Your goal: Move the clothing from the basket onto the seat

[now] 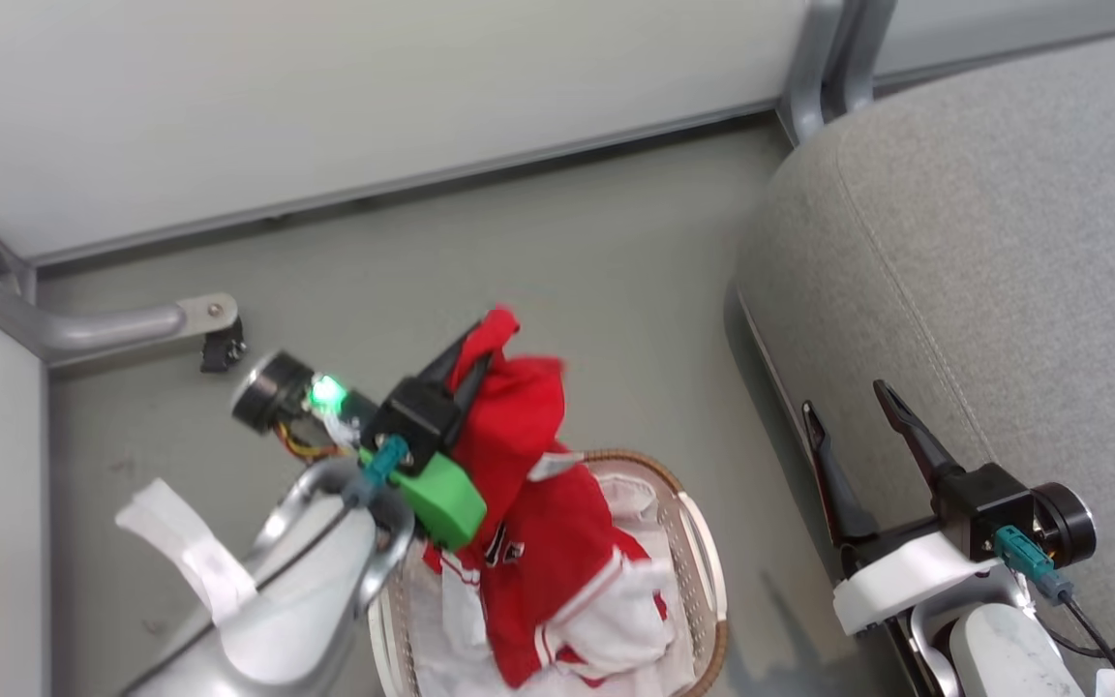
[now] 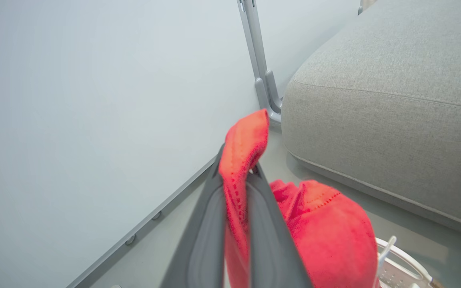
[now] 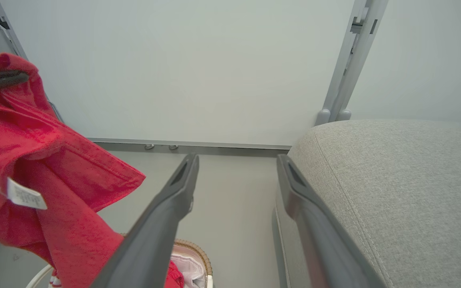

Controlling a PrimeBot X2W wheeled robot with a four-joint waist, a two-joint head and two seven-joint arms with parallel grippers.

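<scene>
Left gripper clamped on red jersey, lifted over basket. Jersey's lower part in basket, partly hidden by arm. Basket cut off at the frame's bottom edge. Right gripper jaws spread, empty, beside seat.

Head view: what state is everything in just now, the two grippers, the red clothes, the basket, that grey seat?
left gripper, shut on the red jersey, raised above the basket.
right gripper, open, holding nothing, beside the seat.
red jersey, pinched at one end, hanging down.
jersey's lower part, crumpled inside the basket.
basket, upright on the floor, not yet emptied.
seat, no clothing on the part in view.
</scene>
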